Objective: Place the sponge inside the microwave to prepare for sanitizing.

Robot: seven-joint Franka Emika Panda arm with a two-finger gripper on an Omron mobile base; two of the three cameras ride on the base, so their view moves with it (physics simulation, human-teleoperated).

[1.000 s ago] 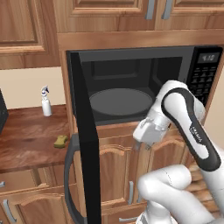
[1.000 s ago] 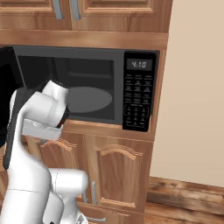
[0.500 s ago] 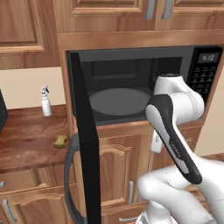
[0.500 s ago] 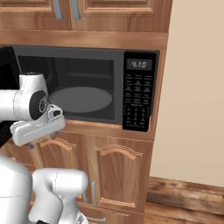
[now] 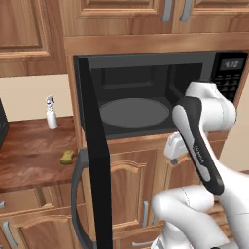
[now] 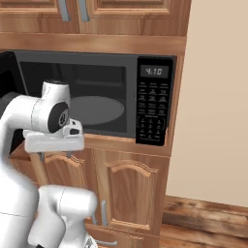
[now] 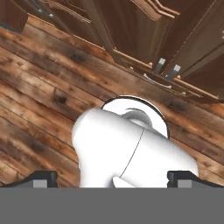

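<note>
From the left, the sponge [image 5: 67, 156] is lying on the counter [image 5: 29, 155], left of the open microwave [image 5: 146, 92]. From the right, nothing is being carried. At the hand, the gripper [image 7: 111, 178] is spreading wide, empty; next, reaching left.

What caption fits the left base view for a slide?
Microwave door swung open, turntable bare; sponge on the wooden counter near the spray bottle, arm folded in front.
</note>
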